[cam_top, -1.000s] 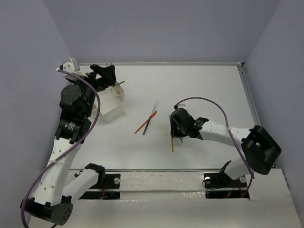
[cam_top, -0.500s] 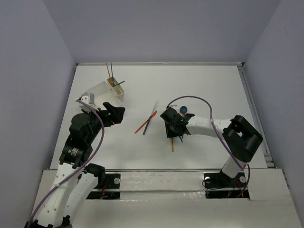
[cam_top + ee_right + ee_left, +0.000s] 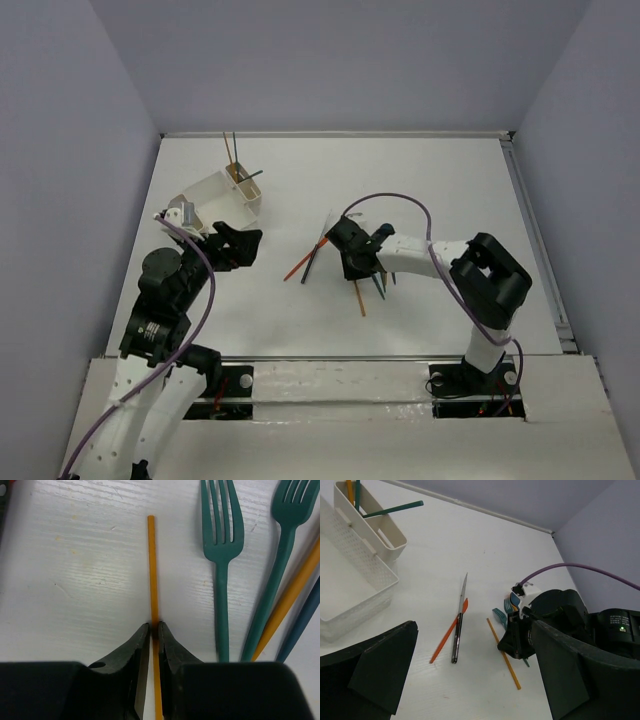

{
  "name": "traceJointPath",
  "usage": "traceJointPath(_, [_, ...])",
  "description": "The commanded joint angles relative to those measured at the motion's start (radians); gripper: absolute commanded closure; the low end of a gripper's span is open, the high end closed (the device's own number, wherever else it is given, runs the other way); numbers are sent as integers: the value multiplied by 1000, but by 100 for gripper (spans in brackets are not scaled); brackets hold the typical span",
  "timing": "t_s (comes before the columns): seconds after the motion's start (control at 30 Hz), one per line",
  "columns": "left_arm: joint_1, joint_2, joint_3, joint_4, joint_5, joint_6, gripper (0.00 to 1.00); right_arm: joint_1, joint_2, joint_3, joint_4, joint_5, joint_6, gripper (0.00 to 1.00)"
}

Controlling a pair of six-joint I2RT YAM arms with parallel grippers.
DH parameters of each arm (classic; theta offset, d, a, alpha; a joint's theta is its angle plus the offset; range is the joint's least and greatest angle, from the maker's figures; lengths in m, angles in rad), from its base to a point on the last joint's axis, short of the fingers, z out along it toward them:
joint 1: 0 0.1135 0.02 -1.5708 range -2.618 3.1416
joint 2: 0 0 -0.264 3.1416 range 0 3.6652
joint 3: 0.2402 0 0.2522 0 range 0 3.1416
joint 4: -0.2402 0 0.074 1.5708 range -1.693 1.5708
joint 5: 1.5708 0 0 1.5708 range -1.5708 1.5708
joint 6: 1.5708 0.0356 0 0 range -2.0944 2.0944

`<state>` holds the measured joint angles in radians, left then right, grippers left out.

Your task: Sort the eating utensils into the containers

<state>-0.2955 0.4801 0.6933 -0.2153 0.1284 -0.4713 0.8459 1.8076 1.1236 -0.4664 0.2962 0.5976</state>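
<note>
My right gripper (image 3: 352, 270) is low on the table, shut on a thin orange stick (image 3: 359, 298). The right wrist view shows the fingertips (image 3: 154, 626) pinching that stick (image 3: 151, 570), which lies flat. Two teal forks (image 3: 222, 555) and more orange and blue sticks (image 3: 295, 590) lie just right of it. The white container (image 3: 215, 195) stands at the far left with orange and teal sticks (image 3: 232, 152) upright in its end compartment. My left gripper (image 3: 240, 245) is open and empty, near the container (image 3: 365, 570) and apart from it; its midpoint shows in the left wrist view (image 3: 480, 680).
A red-orange utensil (image 3: 305, 258) and a dark knife-like piece (image 3: 318, 248) lie crossed mid-table between the arms; they also show in the left wrist view (image 3: 447, 635). A purple cable loops over the right arm (image 3: 400, 205). The table's raised rim (image 3: 520, 200) runs along the right.
My left arm has swung back from the container toward the near side. My right gripper has shifted left and turned, and the orange stick has tilted slightly.
</note>
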Motion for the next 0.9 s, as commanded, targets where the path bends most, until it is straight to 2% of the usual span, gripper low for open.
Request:
traceJointPath(0.0, [-5,-14,-17,19,30,31,1,9,71,33,3,-20,-13,95])
traceJointPath(0.07, [-5,-17,-29,16,31,39,1,9,73,36,6,-23,-18,100])
traceJointPath(0.2, [-5,-41,-57,27,45,48,1,9,38,42,26,-17,-38,100])
traceJointPath(0.57, [-5,-72,-64,54,50,59,1,9,-266,-33,233,-109,-71,100])
traceJointPath(0.87, [-5,-78,-18,45,-21,92,1,27,-421,-7,330,-167,-91,100])
